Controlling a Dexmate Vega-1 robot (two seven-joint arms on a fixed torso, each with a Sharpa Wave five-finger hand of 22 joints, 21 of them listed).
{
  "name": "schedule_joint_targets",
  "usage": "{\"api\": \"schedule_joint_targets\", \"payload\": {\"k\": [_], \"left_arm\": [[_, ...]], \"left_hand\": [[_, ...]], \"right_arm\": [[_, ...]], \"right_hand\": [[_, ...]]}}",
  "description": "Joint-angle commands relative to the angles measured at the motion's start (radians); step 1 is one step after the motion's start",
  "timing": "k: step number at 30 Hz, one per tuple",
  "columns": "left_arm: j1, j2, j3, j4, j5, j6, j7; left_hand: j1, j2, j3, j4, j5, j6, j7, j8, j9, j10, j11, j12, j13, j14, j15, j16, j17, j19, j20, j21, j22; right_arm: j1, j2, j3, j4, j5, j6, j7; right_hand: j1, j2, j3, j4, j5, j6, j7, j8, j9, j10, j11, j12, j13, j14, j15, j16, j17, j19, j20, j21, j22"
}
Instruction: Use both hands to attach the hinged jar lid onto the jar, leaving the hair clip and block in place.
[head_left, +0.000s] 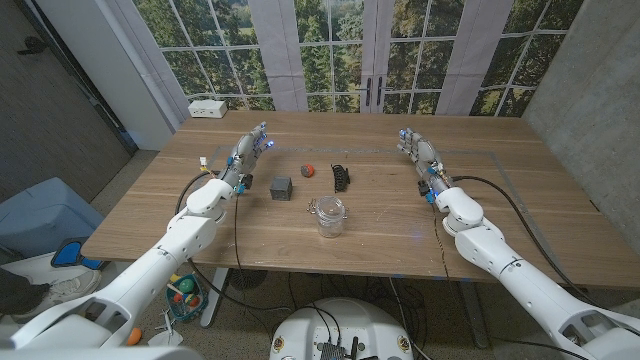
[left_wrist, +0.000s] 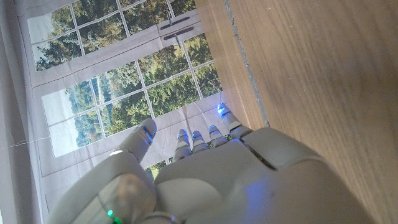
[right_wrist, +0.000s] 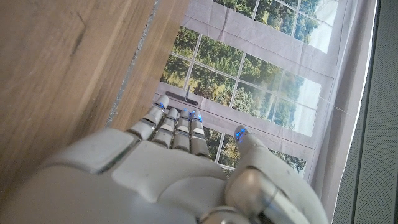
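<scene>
A clear glass jar (head_left: 329, 216) stands near the table's front middle, with wire fittings at its rim. Behind it are a dark grey block (head_left: 281, 187), a black hair clip (head_left: 342, 176) and a small red and dark round thing (head_left: 308, 169). My left hand (head_left: 250, 146) is raised at the back left of these, fingers stretched out and holding nothing. My right hand (head_left: 415, 148) is raised at the back right, also stretched out and holding nothing. The left wrist view shows the left hand (left_wrist: 217, 180) over bare wood, as the right wrist view does the right hand (right_wrist: 161, 180).
The wooden table (head_left: 500, 200) reaches back to a wall of windows. A white power strip (head_left: 208, 106) lies at the back left corner. Cables run along both forearms. A blue bin (head_left: 40, 215) and toys sit on the floor to the left.
</scene>
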Motion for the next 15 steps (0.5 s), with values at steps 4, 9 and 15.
{"api": "schedule_joint_targets", "payload": {"k": [4,9,15], "left_arm": [[-0.008,0.003,0.004,0.009,0.001,-0.005,-0.021],[-0.008,0.004,0.005,0.011,-0.001,-0.005,-0.027],[-0.010,0.006,0.008,0.012,-0.001,-0.003,-0.034]], "left_hand": [[-0.010,0.021,-0.005,-0.002,0.002,-0.001,-0.010,0.007,0.004,-0.003,-0.006,0.007,0.001,-0.007,-0.088,0.001,-0.002,0.002,-0.080,-0.008,0.004],[-0.011,0.022,-0.006,-0.003,0.003,-0.001,-0.010,0.007,0.004,-0.003,-0.005,0.007,0.001,-0.006,-0.087,0.001,-0.003,0.002,-0.080,-0.009,0.004],[-0.011,0.023,-0.007,-0.005,0.003,-0.002,-0.010,0.007,0.004,-0.004,-0.007,0.007,0.001,-0.006,-0.087,0.001,-0.004,0.004,-0.079,-0.012,0.004]], "right_arm": [[-0.087,-0.050,-0.015,-0.153,-0.189,-0.033,-0.181],[-0.111,-0.064,-0.018,-0.196,-0.247,-0.059,-0.225],[-0.135,-0.072,-0.020,-0.228,-0.294,-0.075,-0.259]], "right_hand": [[-0.007,0.013,-0.002,-0.009,-0.001,0.015,-0.008,0.008,0.003,0.010,-0.004,0.007,0.000,0.012,-0.012,0.009,-0.001,0.007,-0.036,-0.005,0.002],[-0.002,0.018,0.000,-0.018,0.000,0.019,-0.011,0.008,0.002,0.014,-0.005,0.008,-0.001,0.015,-0.016,0.010,-0.005,0.012,-0.038,-0.008,0.002],[0.000,0.021,0.000,-0.024,-0.001,0.022,-0.013,0.008,0.002,0.018,-0.004,0.009,-0.001,0.018,-0.018,0.011,-0.007,0.017,-0.038,-0.010,0.002]]}}
